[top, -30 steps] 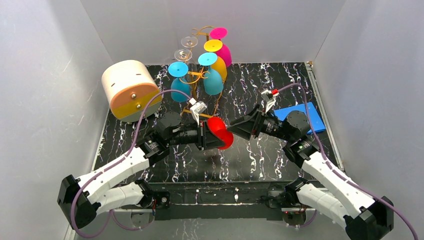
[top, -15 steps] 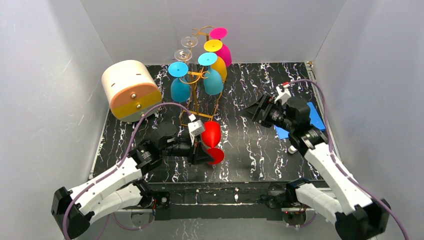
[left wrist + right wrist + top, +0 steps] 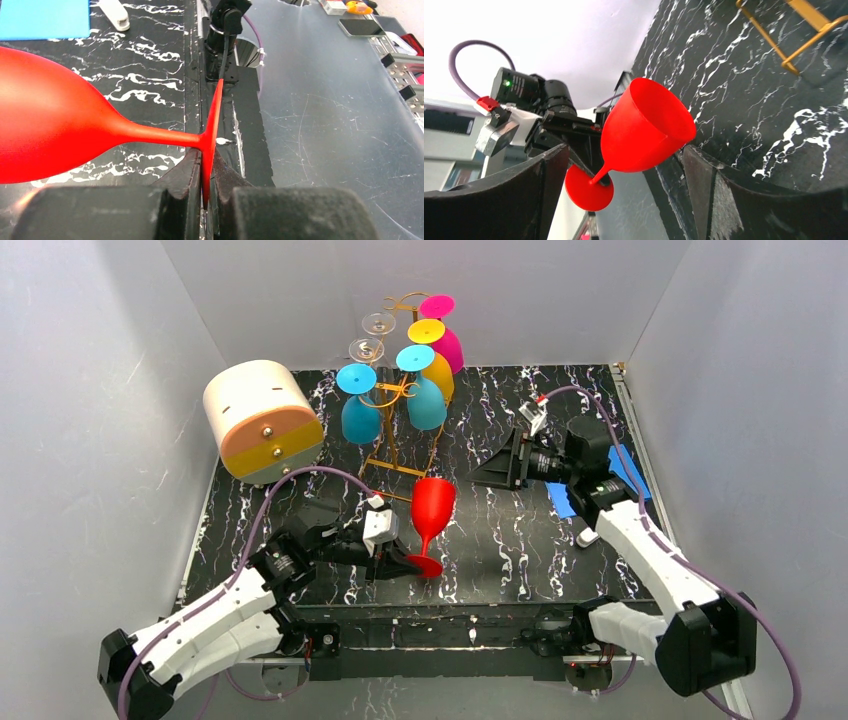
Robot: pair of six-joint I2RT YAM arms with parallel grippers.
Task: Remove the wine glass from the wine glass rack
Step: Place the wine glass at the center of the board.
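A red wine glass [image 3: 432, 506] is held sideways above the table, clear of the golden wine glass rack [image 3: 398, 390] behind it. My left gripper [image 3: 404, 562] is shut on the glass's flat foot. In the left wrist view the foot's rim [image 3: 212, 120] is pinched between the two dark fingers [image 3: 182, 175], and the bowl [image 3: 45, 125] extends to the left. My right gripper [image 3: 492, 472] hangs open to the right of the glass, apart from it. In the right wrist view the glass [image 3: 644, 130] shows between its spread fingers [image 3: 704, 175].
Several coloured and clear glasses hang upside down on the rack. A cream-and-orange cylindrical box [image 3: 262, 420] sits at the back left. A blue sheet [image 3: 622, 476] and a small white object [image 3: 588, 536] lie at the right. The rack's wire base [image 3: 794, 30] rests mid-table.
My left arm has pulled the red glass toward the front and turned it so that its bowl points to the back. My right gripper has opened wider and backed off to the right.
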